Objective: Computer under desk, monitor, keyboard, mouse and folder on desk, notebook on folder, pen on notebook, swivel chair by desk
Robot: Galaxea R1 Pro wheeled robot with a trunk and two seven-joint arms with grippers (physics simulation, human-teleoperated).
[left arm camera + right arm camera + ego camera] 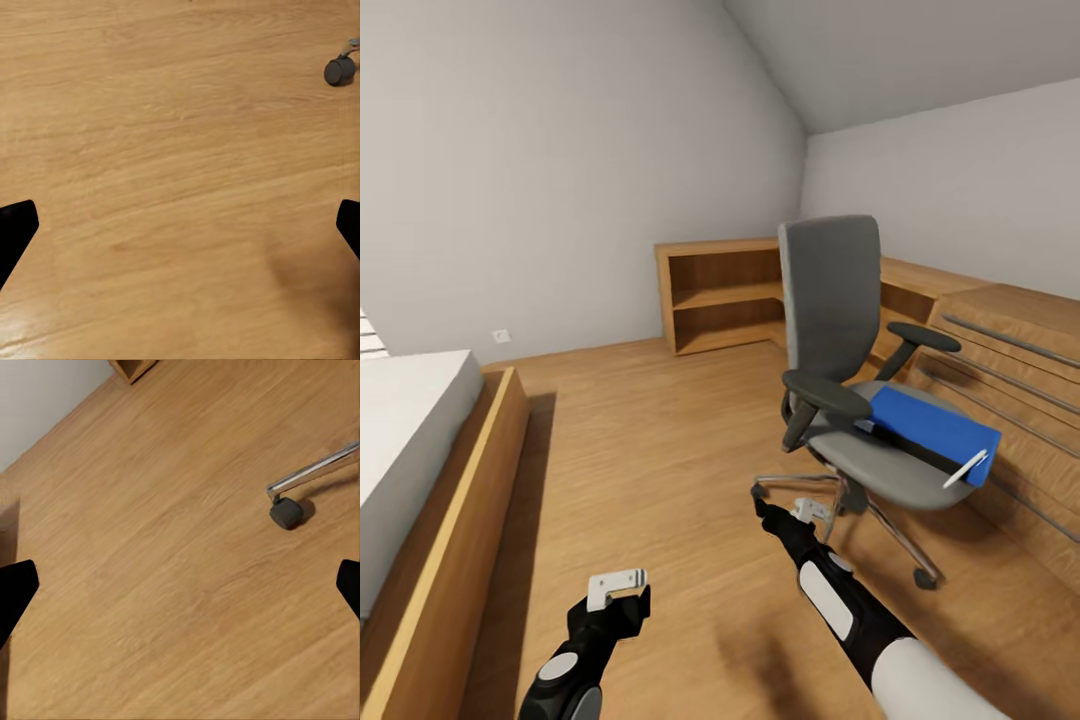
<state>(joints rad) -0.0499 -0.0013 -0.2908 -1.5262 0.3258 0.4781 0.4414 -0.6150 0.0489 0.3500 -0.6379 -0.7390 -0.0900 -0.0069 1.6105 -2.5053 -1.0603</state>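
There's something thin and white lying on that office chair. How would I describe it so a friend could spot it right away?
Find the grey swivel chair standing on the wooden floor in front of the low wooden shelving. On its seat lies a bright blue folder, and at the folder's outer corner rests the pen. It is a slim white stick, far thinner than the flat blue folder beneath it.

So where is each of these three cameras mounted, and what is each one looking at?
Head view: from the robot's head, looking down over both arms at the swivel chair carrying the folder and pen.
Left wrist view: near the left gripper, aimed at the wooden floor; dark fingers at the edges.
Right wrist view: near the right gripper, also aimed at the floor.
Shared: both wrist views catch a chair caster.
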